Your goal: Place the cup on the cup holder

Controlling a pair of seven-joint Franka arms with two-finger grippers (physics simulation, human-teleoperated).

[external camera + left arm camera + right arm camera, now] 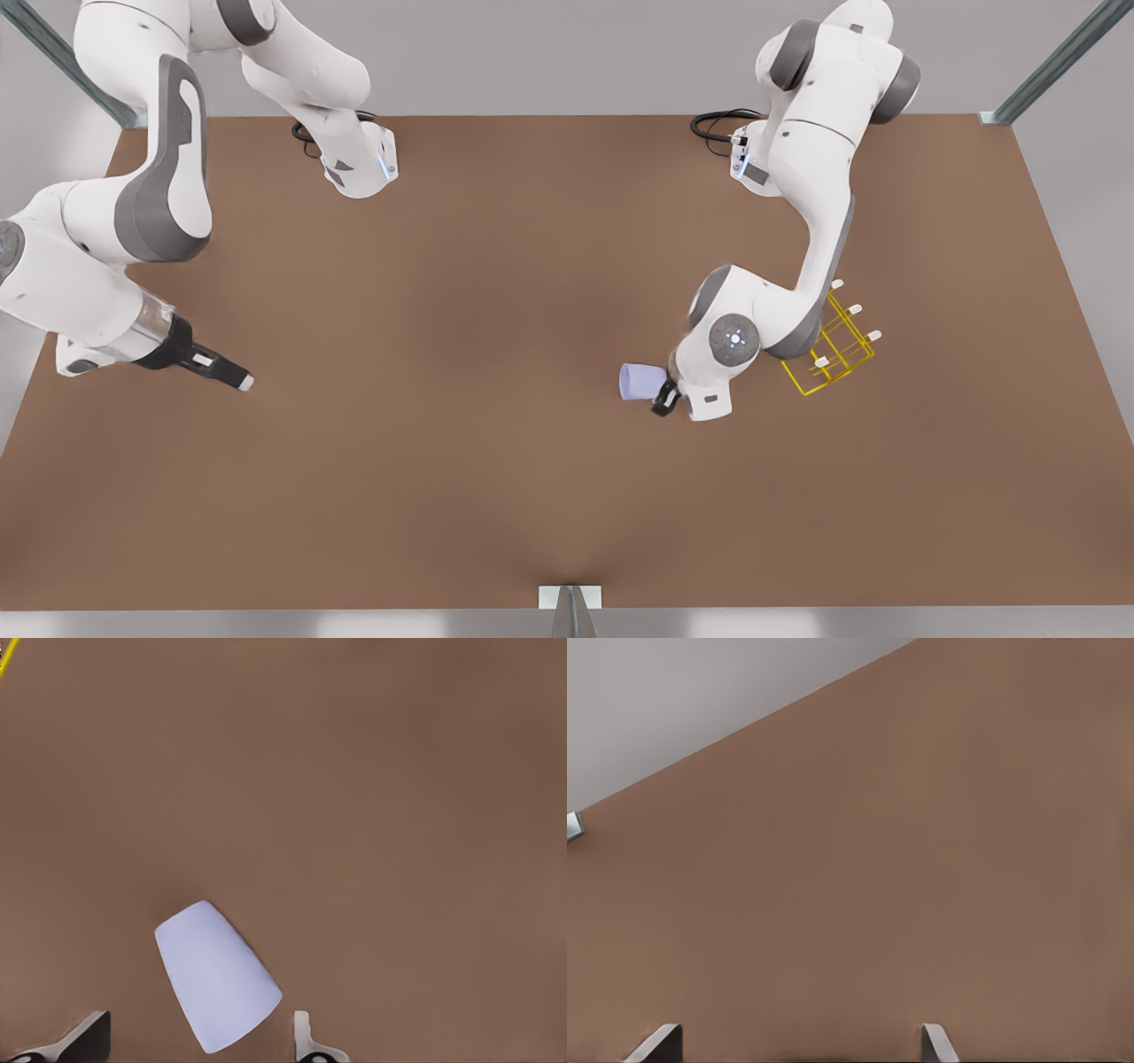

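cup (pixel 638 381) on table (pixel 487 292), holder (pixel 837 350) rightward

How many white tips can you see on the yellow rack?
4 show on the cup holder, at the front view's right: one nearest the arm, then, and a lower one. The arm covers part of the rack, so more may be hidden.

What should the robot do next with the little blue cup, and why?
Probably close the left tool on the cup. The cup sits between its open fingers, which do not look pressed against it, and the cup holder stands apart beside that arm. The right tool waits, open, at the front view's left.
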